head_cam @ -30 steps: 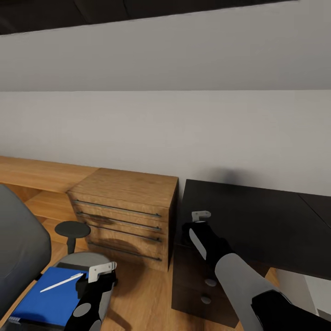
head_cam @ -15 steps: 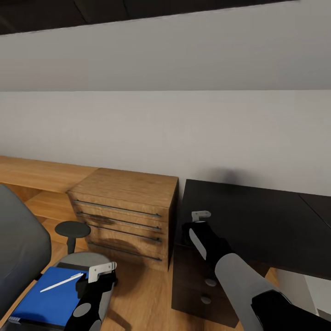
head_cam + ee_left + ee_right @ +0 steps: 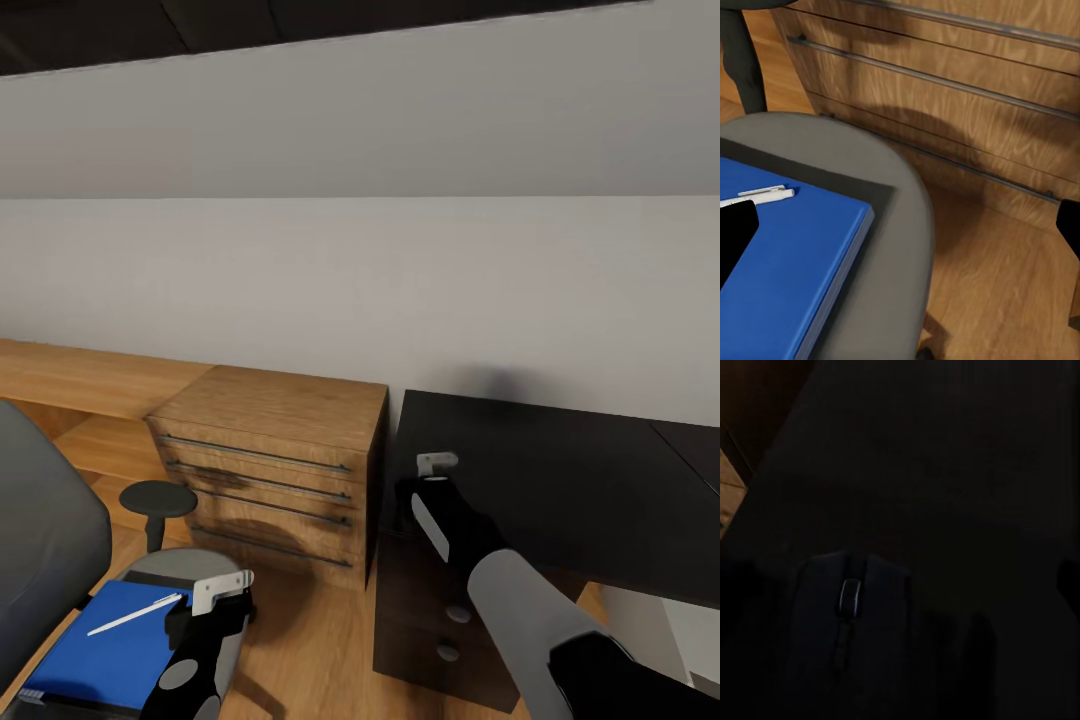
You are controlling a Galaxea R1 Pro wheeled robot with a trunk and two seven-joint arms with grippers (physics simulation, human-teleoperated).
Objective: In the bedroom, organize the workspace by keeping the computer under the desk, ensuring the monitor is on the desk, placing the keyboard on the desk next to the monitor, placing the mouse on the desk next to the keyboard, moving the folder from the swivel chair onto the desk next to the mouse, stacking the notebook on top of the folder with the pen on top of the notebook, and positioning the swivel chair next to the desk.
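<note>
On the chair seat (image 3: 881, 247), nearest me, lies the blue folder (image 3: 110, 655), or perhaps the notebook on top of it; I cannot tell which. The white pen (image 3: 133, 614) rests on it. My left pincer (image 3: 222, 592) hangs over the cover's corner nearest the wooden drawers (image 3: 270, 480), with the pen just beside it on the side away from them. In the left wrist view the two dark fingers stand at opposite edges with the cover between, so I judge this pincer spread and gripping nothing. The pen's (image 3: 759, 195) long axis runs roughly parallel to the drawer fronts, one end toward my pincer. The left arm is clearly the nearer one for this stack.

Beyond the drawers, on the side away from the chair, stands the dark worktop (image 3: 560, 490). My right pincer (image 3: 437, 464) is over the worktop edge nearest the drawers. In the right wrist view the mouse (image 3: 851, 637) lies close beneath it on the worktop, its scroll wheel (image 3: 850, 596) visible, its long axis running along my fingers' line and its wheel end pointing away from me. That view is very dark; I cannot tell whether this pincer is spread or pinching the mouse.

I judge the coming move turns on carrying the stack from the chair, past the drawers, to beside the mouse.
</note>
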